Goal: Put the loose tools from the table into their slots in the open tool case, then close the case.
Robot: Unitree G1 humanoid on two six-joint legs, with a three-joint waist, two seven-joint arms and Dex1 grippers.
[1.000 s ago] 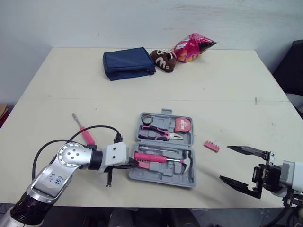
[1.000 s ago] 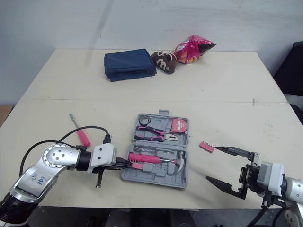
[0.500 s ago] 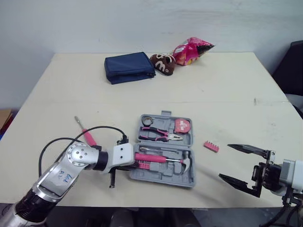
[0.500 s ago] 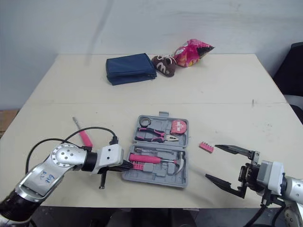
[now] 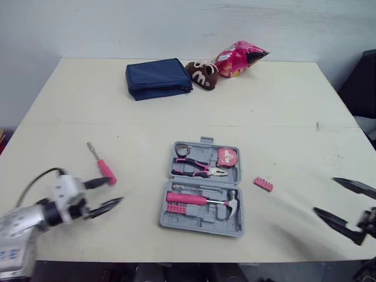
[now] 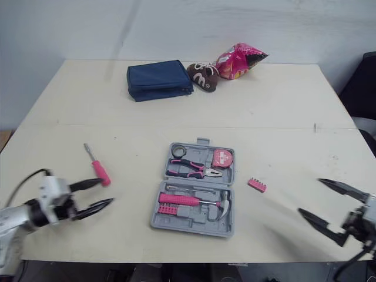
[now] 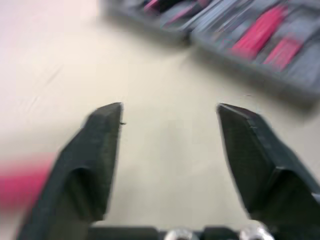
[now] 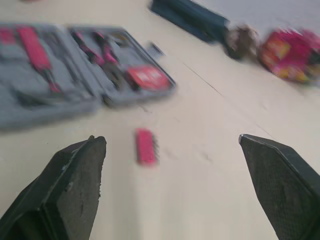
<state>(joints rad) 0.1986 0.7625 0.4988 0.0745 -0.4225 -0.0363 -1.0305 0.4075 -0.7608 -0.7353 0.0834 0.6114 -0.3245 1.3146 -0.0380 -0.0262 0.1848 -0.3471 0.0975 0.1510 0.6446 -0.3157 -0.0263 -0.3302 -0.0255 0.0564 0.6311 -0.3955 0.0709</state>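
Lying just beside the left claw (image 5: 113,190): screwdriver (image 5: 101,164) | fingers (image 7: 97,155) spread, empty

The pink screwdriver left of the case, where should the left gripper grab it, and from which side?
Take the screwdriver by its pink handle, thicker than the metal shaft. It lies flat and slanted, so come from above, closing across the handle. The open left gripper is just on its near side.
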